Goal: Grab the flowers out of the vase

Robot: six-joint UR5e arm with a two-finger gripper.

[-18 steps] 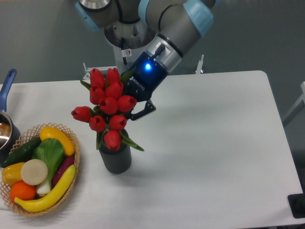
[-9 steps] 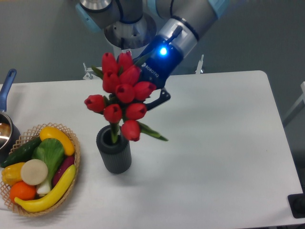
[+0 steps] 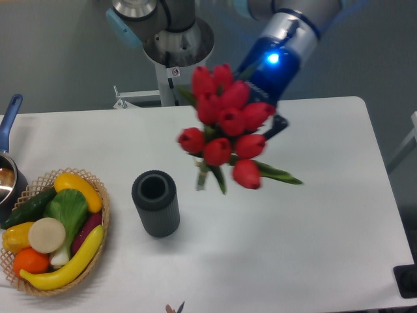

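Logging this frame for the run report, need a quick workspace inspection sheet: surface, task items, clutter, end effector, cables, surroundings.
Surface: white table, no spills seen.
Job's things: flowers in the air, clear of the vase; stem ends hang free to its right. Vase upright, mouth empty.
Clutter: wicker basket of toy fruit and vegetables at front left; pot with blue handle at left edge.
End effector: gripper mostly hidden behind the blooms, blue light on; flowers hang from it, so it holds them.
Cables: a dark one by the robot base behind the table.
Surroundings: grey wall; robot base behind the table; dark object at lower right edge.
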